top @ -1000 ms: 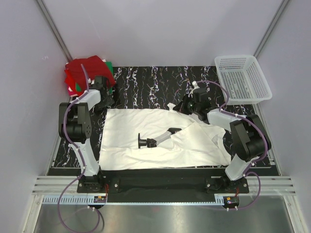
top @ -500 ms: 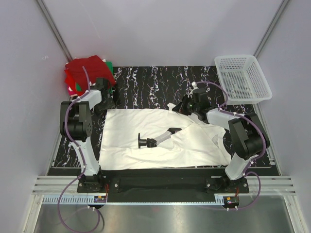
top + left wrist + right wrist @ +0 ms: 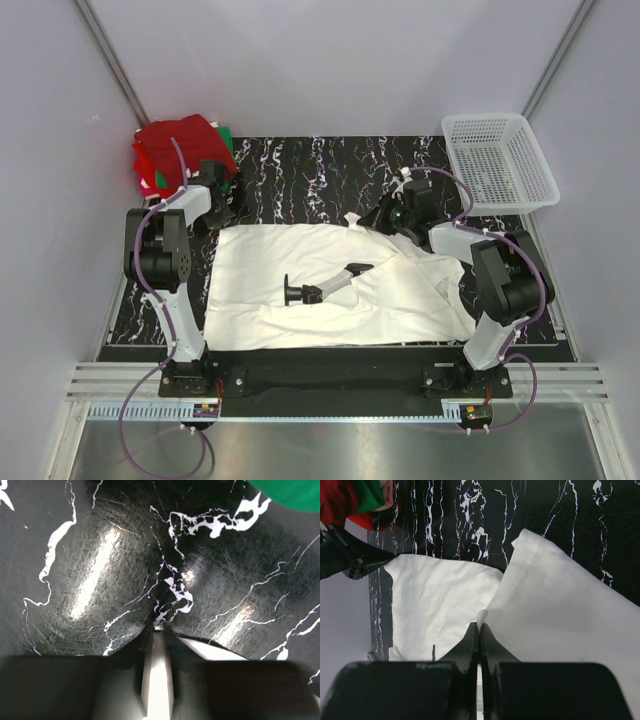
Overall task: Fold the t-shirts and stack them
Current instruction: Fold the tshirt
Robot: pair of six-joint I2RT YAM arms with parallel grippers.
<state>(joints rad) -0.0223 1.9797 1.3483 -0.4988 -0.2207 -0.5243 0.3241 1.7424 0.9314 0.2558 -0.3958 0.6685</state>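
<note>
- Pinching a corner of the plain white cotton t-shirt (image 3: 290,262), the left claw (image 3: 159,628) sits pressed together.
- The right claw (image 3: 480,626) nips its raised fold.
- Only the top view shows the white plastic mesh basket (image 3: 500,160).

The left arm (image 3: 158,255) and right arm (image 3: 508,285) have white links, bulky black joints and black bases at the near edge of the table (image 3: 330,165). Purple cables (image 3: 121,432) loop along both. The left hand (image 3: 159,627) and right hand (image 3: 480,625) are black, with wedge-shaped fingers.
</note>
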